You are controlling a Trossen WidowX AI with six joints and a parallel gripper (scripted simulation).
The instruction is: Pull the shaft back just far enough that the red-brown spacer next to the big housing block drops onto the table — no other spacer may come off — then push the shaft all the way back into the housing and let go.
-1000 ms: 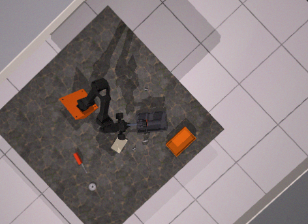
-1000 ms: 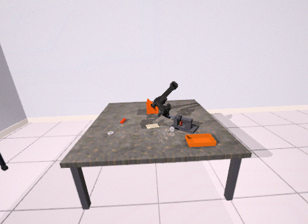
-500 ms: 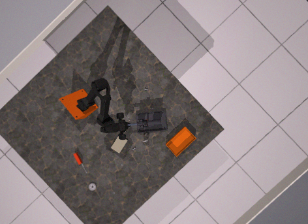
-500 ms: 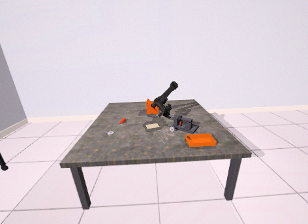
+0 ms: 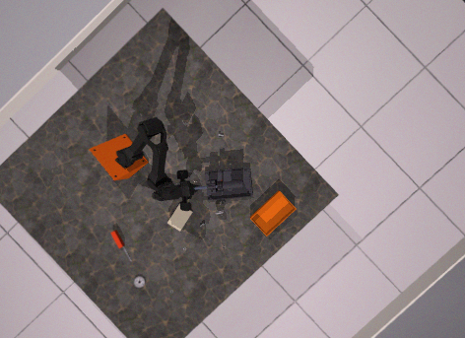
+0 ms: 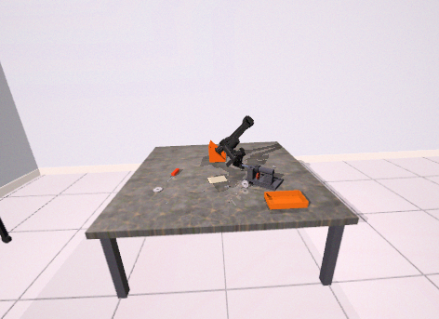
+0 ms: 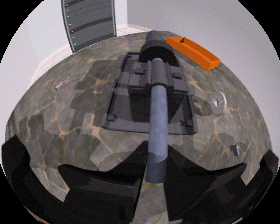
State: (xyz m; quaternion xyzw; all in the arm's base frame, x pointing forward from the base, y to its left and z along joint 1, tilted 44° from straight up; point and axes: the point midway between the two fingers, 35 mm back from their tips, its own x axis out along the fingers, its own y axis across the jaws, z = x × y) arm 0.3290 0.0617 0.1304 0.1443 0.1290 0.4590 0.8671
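Note:
My gripper (image 5: 191,188) (image 6: 241,166) (image 7: 153,144) is shut on the near end of the blue-grey shaft (image 5: 200,188) (image 7: 159,117). The shaft runs through the dark bearing block (image 7: 156,77) toward the big housing block (image 5: 238,180) (image 6: 267,171) (image 7: 156,48). Its far tip is hidden. The red-brown spacer (image 6: 258,175) shows as a small red patch low in the fixture, beside the housing; it is hidden in the wrist view. Whether it rests on the surface below is too small to tell. Other spacers on the shaft cannot be told apart.
An orange tray (image 5: 273,213) (image 6: 286,200) (image 7: 198,52) lies beyond the fixture. A grey ring (image 6: 245,181) (image 7: 219,103) stands beside it. A cream block (image 5: 179,218) (image 6: 217,179) is near the gripper. A red screwdriver (image 5: 117,238) (image 6: 175,172) and a grey disc (image 5: 139,282) (image 6: 158,190) lie farther off.

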